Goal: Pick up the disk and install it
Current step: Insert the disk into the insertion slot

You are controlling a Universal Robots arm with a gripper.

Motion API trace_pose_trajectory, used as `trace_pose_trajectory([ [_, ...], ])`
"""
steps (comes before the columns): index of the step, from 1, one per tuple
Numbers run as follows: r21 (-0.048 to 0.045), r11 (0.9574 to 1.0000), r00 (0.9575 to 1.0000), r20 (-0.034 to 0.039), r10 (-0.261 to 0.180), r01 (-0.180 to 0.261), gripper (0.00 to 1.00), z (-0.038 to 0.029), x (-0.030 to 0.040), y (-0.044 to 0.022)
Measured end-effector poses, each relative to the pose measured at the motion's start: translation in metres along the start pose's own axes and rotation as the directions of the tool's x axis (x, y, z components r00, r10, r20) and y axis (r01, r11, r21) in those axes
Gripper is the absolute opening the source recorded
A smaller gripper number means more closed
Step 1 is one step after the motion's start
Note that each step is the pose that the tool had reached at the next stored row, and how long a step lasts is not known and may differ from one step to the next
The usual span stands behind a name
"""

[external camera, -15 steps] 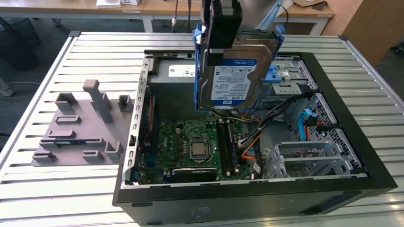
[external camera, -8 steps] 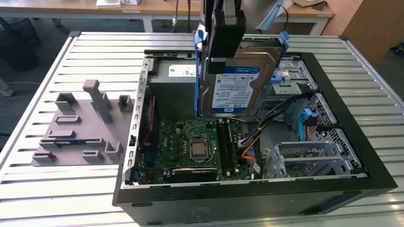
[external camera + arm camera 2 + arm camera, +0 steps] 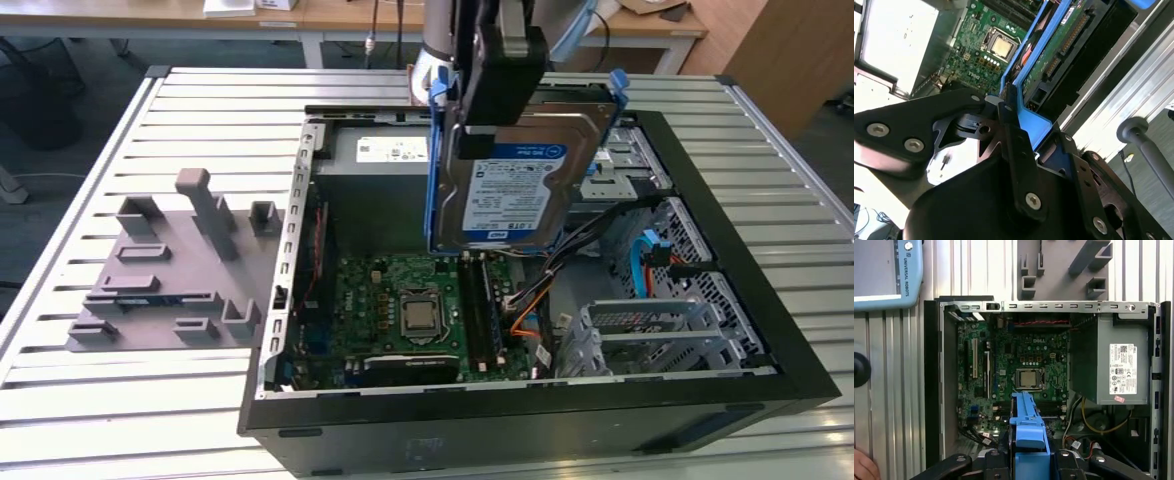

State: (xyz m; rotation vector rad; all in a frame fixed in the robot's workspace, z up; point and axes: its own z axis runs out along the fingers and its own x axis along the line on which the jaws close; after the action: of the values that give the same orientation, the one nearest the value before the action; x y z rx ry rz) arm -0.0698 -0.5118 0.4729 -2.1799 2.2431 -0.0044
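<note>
The disk (image 3: 514, 195), a silver hard drive with a white-and-blue label in a blue carrier bracket, hangs upright above the open computer case (image 3: 534, 410). My gripper (image 3: 497, 100) is shut on its upper edge. In the second wrist view the disk (image 3: 1056, 42) shows its green circuit side, with a black finger (image 3: 1016, 145) pressed against the blue bracket. In the first wrist view the disk (image 3: 1026, 425) is seen edge-on over the motherboard (image 3: 1024, 365), clamped in the gripper (image 3: 1026, 462).
Inside the case lie the motherboard (image 3: 400, 310), a grey power-supply box (image 3: 1116, 365) and a metal drive cage (image 3: 661, 335) with cables beside it. A grey fixture (image 3: 174, 270) rests on the slatted table (image 3: 134, 410). A hand (image 3: 861, 467) and a pendant (image 3: 884, 275) sit by the case.
</note>
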Motion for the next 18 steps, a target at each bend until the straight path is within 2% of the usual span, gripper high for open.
trace_pose_trajectory([
  [4, 0.0000, 1.0000, 1.0000, 0.0000, 0.000, 0.000, 0.36, 0.0004, -0.0003, -0.0109],
  [8, -0.0001, 1.0000, 1.0000, -0.0002, 0.000, 0.000, 0.36, 0.0010, 0.0012, -0.0129],
  [10, 0.0000, 1.0000, 1.0000, 0.0000, 0.000, 0.000, 0.36, 0.0014, 0.0044, -0.0130],
  [16, 0.0000, 1.0000, 1.0000, 0.0001, 0.000, 0.000, 0.36, 0.0025, 0.0206, -0.0134],
  [18, 0.0000, 1.0000, 1.0000, -0.0002, 0.000, 0.000, 0.36, 0.0027, 0.0234, -0.0139],
])
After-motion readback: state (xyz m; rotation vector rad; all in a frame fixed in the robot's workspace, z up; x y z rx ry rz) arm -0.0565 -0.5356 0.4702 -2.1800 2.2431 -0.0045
